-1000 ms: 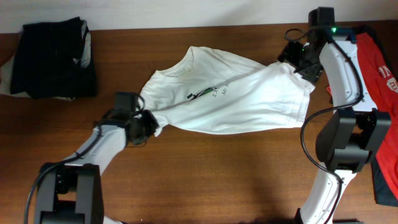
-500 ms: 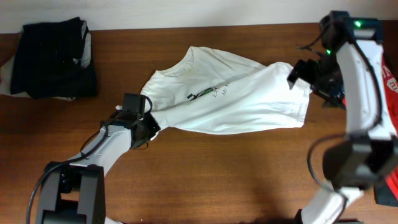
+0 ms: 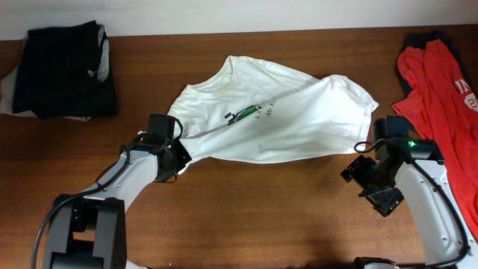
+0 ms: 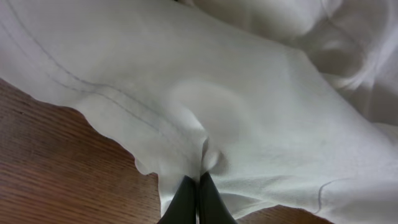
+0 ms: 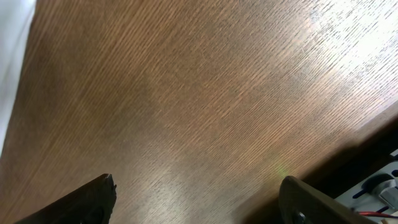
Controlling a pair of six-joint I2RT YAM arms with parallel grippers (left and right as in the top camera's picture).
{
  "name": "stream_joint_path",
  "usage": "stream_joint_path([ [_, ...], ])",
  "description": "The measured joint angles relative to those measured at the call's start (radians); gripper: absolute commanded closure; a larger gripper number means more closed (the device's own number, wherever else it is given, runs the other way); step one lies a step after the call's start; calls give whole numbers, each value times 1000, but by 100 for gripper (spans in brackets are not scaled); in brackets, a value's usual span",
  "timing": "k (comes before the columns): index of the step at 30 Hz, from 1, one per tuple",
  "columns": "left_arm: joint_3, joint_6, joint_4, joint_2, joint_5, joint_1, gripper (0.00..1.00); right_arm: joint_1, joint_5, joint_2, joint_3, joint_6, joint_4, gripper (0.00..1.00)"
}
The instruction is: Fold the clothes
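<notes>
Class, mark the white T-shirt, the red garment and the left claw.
white T-shirt (image 3: 299, 123): overhead view, mid-chest fabric.
red garment (image 3: 437, 75): overhead view, upper part.
left claw (image 4: 198, 183): left wrist view, between its shut fingertips.

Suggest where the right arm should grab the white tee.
Probably the tee at its near right corner, closest to the open right gripper: the hem lies on the table, so come in low from the robot's right, jaws straddling it; left gripper holds the opposite side.

A dark pile of folded clothing (image 3: 67, 71) lies far left on the brown wooden table (image 3: 261, 217); a red garment (image 3: 437, 82) sprawls at the right edge
</notes>
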Motion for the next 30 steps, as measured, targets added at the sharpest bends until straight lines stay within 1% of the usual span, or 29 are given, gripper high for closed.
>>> stream_joint_path([
  [4, 0, 0, -3, 0, 0, 0, 99, 0, 0, 26, -2, -27, 6, 12],
  [5, 0, 0, -2, 0, 0, 0, 99, 0, -2, 31, -11, -34, 20, 14],
  [6, 0, 0, -2, 0, 0, 0, 99, 0, -10, 36, -26, -40, 61, 16],
  [8, 0, 0, -2, 0, 0, 0, 99, 0, -24, 57, -61, -45, 170, 16],
  [9, 0, 0, -4, 0, 0, 0, 99, 0, -45, 93, -74, -64, 264, 16],
  [10, 0, 0, -5, 0, 0, 0, 99, 0, -53, 116, -77, -71, 319, 17],
  [13, 0, 0, -5, 0, 0, 0, 99, 0, -68, 200, -77, -82, 439, 24],
  [16, 0, 0, -6, 0, 0, 0, 99, 0, -72, 307, -77, -97, 553, 24],
  [18, 0, 0, -5, 0, -1, 0, 99, 0, -71, 350, -63, -114, 601, 24],
  [21, 0, 0, -6, 0, -4, 0, 99, 0, -71, 365, -48, -132, 647, 24],
  [24, 0, 0, -6, 0, -5, 0, 99, 0, -71, 371, -48, -154, 698, 28],
  [25, 0, 0, -6, 0, -5, 0, 99, 0, -71, 375, -48, -158, 713, 30],
  [28, 0, 0, -6, 0, -8, 0, 99, 0, -71, 383, -47, -163, 739, 46],
  [29, 0, 0, -6, 0, -8, 0, 99, 0, -71, 387, -44, -165, 744, 52],
  [30, 0, 0, -6, 0, -8, 0, 99, 0, -71, 391, -42, -167, 746, 61],
])
